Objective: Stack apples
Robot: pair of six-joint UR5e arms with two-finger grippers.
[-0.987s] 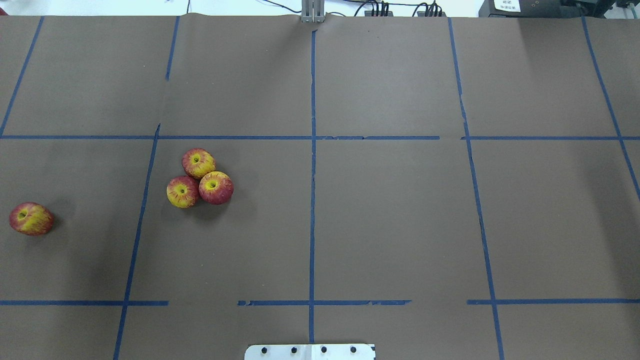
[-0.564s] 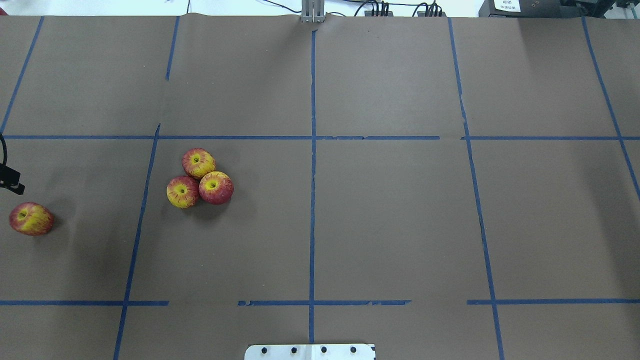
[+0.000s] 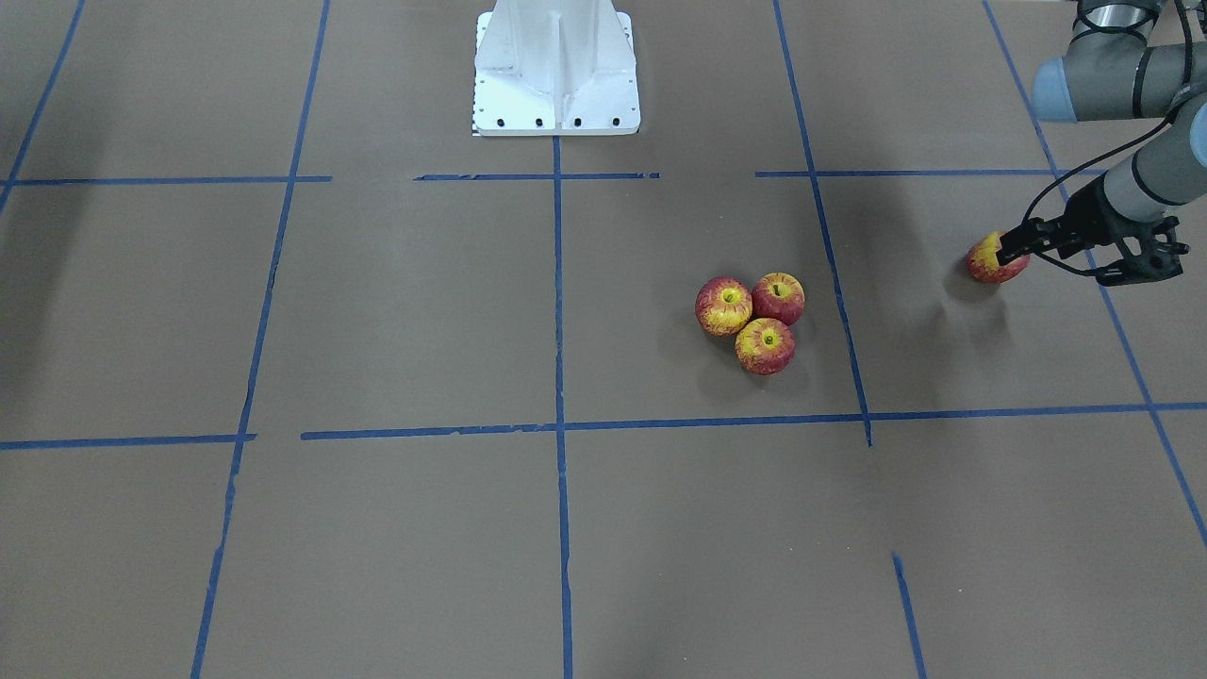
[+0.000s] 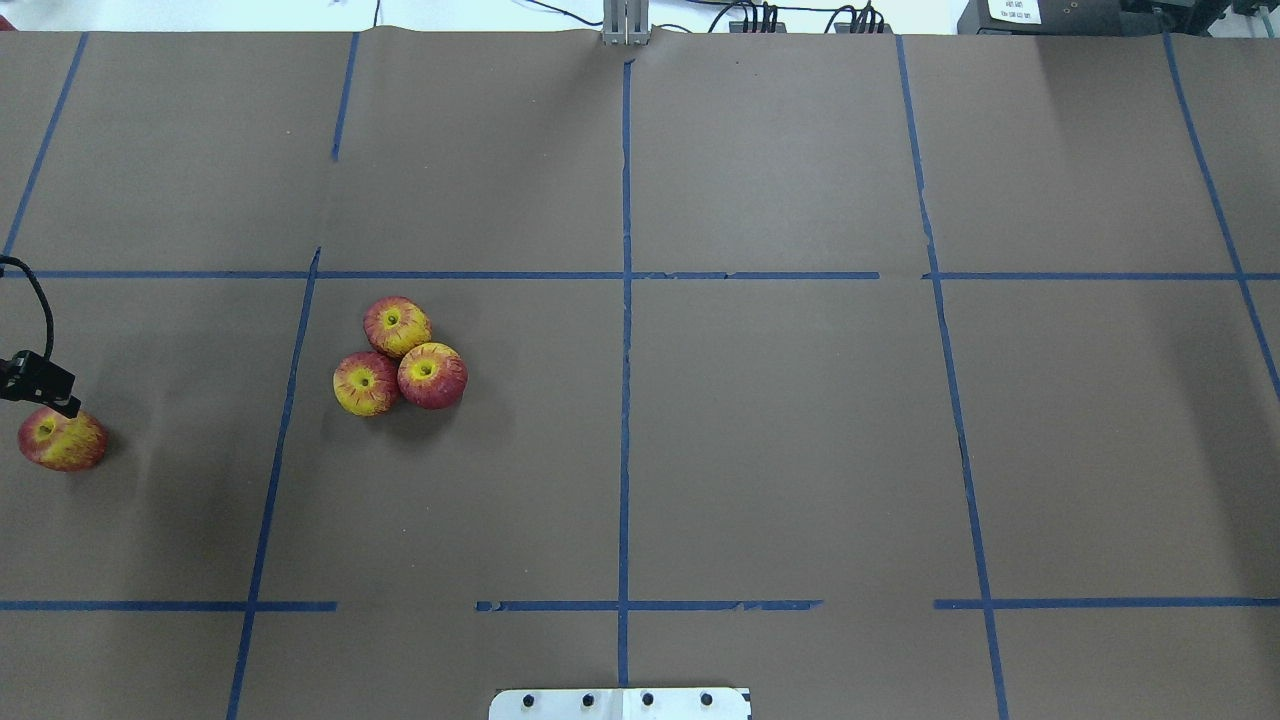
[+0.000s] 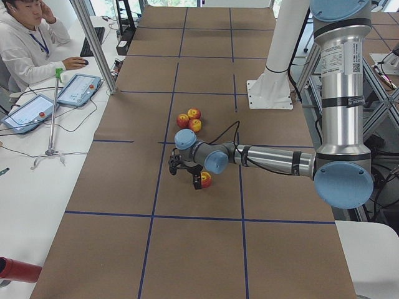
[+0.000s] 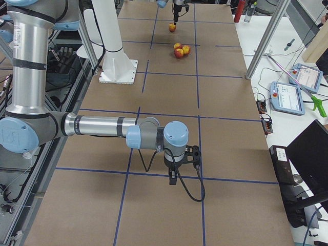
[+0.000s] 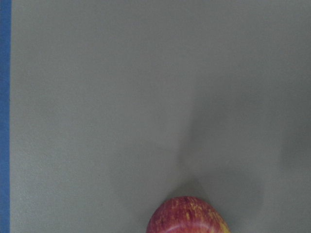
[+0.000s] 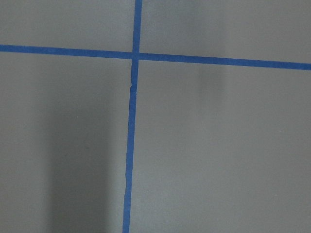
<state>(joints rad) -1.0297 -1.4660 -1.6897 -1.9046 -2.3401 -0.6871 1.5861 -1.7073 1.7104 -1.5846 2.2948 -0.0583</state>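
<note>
Illumination: even, diffuse, from overhead. The worktop (image 4: 780,450) reads uniformly lit, no glare. Shadows are soft-edged and lie close beside the three clustered apples (image 4: 400,355) and the lone apple (image 4: 62,440). My left wrist view is soft (the apple at its bottom edge is blurred). My right wrist view shows broad vertical shadow bands. Exterior views are sharp.

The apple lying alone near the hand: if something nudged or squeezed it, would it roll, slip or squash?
The lone apple is round and lies tilted, dimple off to one side, so a nudge would probably roll it. Its skin looks glossy, so it may slip in a loose pinch. It keeps its round shape, so it is likely firm.
</note>
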